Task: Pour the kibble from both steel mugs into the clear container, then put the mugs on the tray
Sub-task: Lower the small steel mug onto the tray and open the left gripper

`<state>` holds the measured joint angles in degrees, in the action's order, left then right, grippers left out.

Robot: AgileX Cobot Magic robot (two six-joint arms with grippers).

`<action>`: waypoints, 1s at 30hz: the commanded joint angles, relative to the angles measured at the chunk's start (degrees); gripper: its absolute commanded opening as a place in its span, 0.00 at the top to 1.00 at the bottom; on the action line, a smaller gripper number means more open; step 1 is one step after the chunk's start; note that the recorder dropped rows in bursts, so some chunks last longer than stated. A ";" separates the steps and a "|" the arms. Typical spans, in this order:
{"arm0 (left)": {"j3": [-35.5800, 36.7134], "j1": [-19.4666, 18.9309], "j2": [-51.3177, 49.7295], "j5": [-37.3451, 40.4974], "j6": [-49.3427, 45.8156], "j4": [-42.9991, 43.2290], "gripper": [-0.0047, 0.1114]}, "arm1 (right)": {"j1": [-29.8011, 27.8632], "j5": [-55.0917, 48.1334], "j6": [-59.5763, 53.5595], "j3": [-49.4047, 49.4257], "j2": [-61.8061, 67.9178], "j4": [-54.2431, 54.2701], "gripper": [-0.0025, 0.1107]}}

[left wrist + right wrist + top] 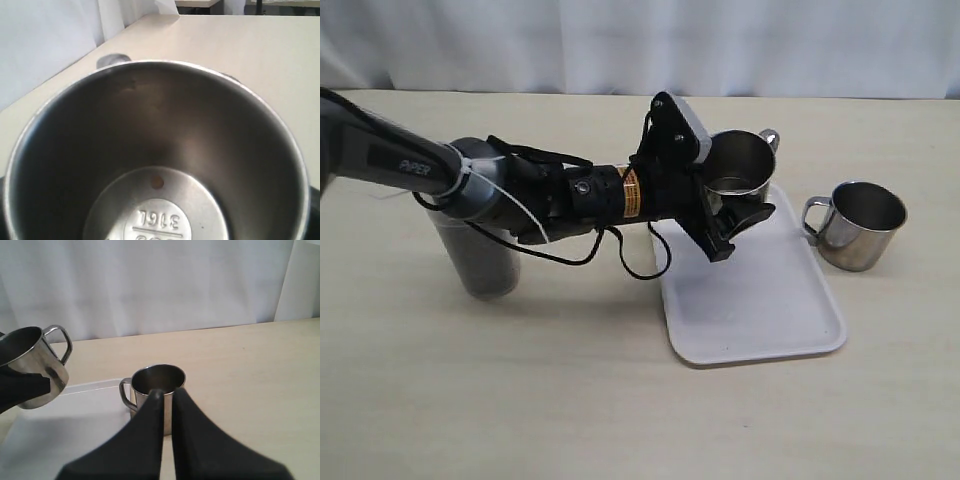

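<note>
The left gripper has its fingers spread wide around an empty steel mug, which hangs tilted over the white tray (ready for setting down, I'd guess). The right gripper is pinched closed on nothing, with the second mug well beyond its fingertips.

Bright even light, soft shadows; steel mug sl. blurry.

The held steel mug and the free steel mug are shiny silver-grey, darker inside. The tray is plain white, the table pale beige with faint wood grain. The arm is black and grey with an orange label; the clear container shows grey.
</note>
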<state>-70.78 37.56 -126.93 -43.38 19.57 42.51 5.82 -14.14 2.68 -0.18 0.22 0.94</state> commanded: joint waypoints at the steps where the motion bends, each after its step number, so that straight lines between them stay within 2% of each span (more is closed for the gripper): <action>1: -0.91 0.60 -2.80 0.23 0.90 -8.90 0.96 | -0.39 -0.10 -0.03 0.18 -0.22 0.29 0.94; 5: -2.74 0.60 -5.31 3.20 0.90 -10.19 0.96 | -0.39 -0.10 -0.03 0.18 -0.22 0.29 0.94; 11: -5.64 0.60 -6.74 12.10 0.90 -10.19 0.96 | -0.39 -0.10 -0.03 0.18 -0.22 0.29 0.94; 17: -7.00 0.49 -8.63 13.02 1.54 -10.19 0.96 | -0.39 -0.10 -0.03 0.18 -0.22 0.29 0.94; 20: -7.49 0.49 -9.28 13.73 1.54 -10.21 0.80 | -0.39 -0.10 -0.03 0.18 -0.22 0.29 0.94; 23: -7.49 0.49 -8.90 13.22 1.54 -10.07 0.57 | -0.39 -0.10 -0.03 0.18 -0.22 0.29 0.94; 26: -7.49 0.49 -6.98 15.89 1.70 -10.07 0.37 | -0.39 -0.10 -0.03 0.18 -0.22 0.29 0.94; 28: -7.49 0.49 -4.37 20.88 1.84 -10.18 0.27 | -0.39 -0.10 -0.03 0.18 -0.22 0.29 0.94; 30: -7.49 0.49 -2.66 24.20 3.42 -10.18 0.24 | -0.39 -0.10 -0.03 0.18 -0.22 0.29 0.94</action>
<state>-77.69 38.03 -132.44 -23.06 20.99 32.92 5.82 -14.14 2.68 -0.18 0.22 0.99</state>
